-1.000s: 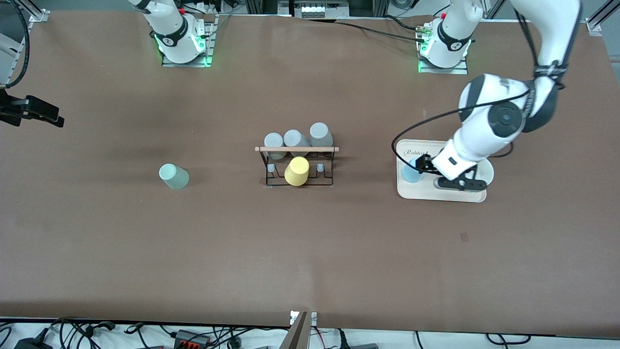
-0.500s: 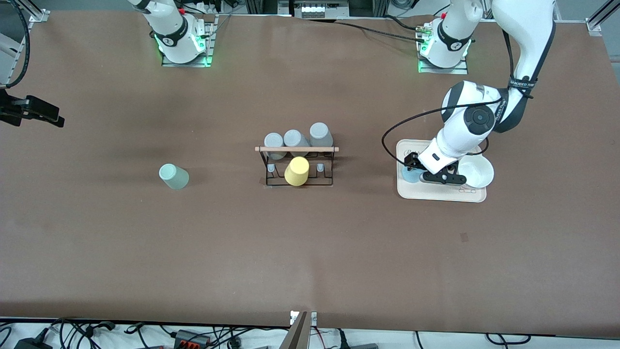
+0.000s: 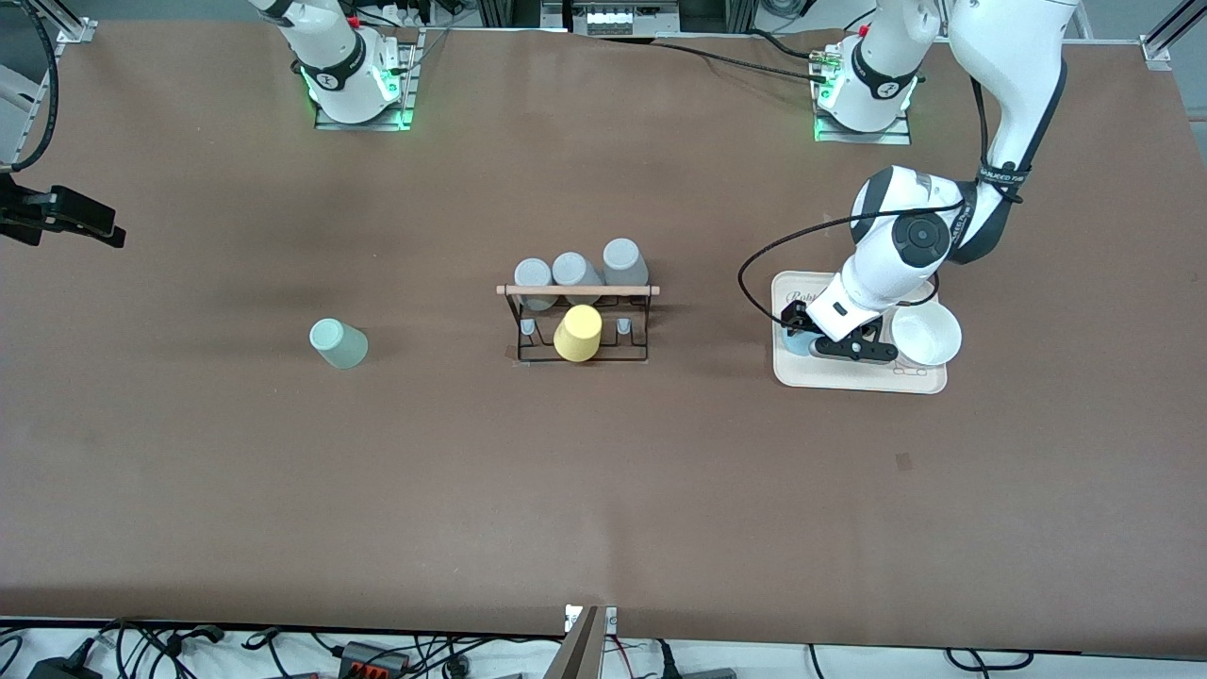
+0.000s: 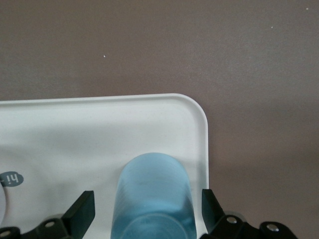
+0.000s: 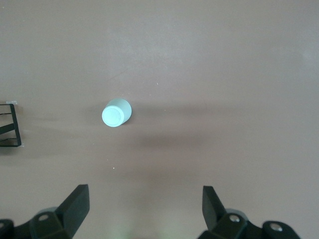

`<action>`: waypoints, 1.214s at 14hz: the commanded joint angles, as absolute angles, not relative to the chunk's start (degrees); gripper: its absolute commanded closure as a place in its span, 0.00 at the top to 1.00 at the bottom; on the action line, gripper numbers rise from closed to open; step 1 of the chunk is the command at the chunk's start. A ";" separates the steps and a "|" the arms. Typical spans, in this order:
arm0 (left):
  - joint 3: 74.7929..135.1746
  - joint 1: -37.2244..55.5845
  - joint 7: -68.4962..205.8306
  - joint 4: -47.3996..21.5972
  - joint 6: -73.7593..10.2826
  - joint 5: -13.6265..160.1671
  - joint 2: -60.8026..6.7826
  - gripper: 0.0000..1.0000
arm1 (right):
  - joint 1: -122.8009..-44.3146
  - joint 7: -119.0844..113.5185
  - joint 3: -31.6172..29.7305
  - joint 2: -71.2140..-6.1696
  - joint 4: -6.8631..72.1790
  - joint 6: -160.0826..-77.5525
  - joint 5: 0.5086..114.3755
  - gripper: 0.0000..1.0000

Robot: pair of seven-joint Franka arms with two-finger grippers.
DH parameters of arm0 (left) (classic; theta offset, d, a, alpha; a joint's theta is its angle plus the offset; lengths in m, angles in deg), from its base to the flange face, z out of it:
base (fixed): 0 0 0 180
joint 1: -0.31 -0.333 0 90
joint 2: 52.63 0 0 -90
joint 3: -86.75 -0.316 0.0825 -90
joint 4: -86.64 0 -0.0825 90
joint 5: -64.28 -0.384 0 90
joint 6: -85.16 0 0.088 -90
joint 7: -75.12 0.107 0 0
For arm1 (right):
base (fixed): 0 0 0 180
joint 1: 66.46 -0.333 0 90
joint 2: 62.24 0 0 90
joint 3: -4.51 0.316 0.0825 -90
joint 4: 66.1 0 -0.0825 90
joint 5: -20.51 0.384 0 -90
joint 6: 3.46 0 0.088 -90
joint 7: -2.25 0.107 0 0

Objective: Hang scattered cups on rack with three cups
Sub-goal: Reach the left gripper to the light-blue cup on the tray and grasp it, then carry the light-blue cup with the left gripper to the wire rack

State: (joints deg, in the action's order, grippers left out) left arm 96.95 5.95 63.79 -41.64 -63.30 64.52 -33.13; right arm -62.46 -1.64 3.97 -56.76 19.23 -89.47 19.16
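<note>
Brown matte tabletop (image 3: pixel 603 490) carries a cream tray (image 3: pixel 853 377), smooth and rigid. On it stands the light blue tumbler (image 4: pixel 152 194), translucent, finely ribbed, probably light and slippery; best taken across its mid-wall. The left pincer (image 4: pixel 148 214) straddles it, fingers not touching. The right pincer (image 5: pixel 144 211), spread wide, waits high up, well off to the side of the mint green tumbler (image 5: pixel 116 112).

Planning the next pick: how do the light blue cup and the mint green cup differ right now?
The light blue cup stands on the cream tray toward the left arm's end; the mint green cup sits on the bare table toward the right arm's end.
The left gripper is down around the blue cup, one finger on each side with gaps; no gripper is at the green one.
Both are small, plain, handleless tumblers, off the rack.
</note>
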 commanded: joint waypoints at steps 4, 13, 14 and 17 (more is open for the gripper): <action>97.12 6.02 62.55 -43.53 -64.17 63.14 -33.73 0.56 | -62.50 -1.09 4.07 -56.53 18.27 -88.45 19.19 1.00; 97.20 6.19 62.46 -31.18 -51.91 63.14 -36.37 0.44 | -62.59 -1.09 4.07 -56.53 18.28 -88.45 19.19 1.00; 97.20 7.15 62.37 -26.53 -46.64 63.14 -35.94 0.44 | -62.59 -1.09 4.07 -56.53 18.36 -88.45 19.19 1.00; 97.47 9.17 59.49 -15.62 -38.09 63.22 -34.09 0.40 | -62.59 -1.09 4.07 -56.53 18.36 -88.45 19.19 1.00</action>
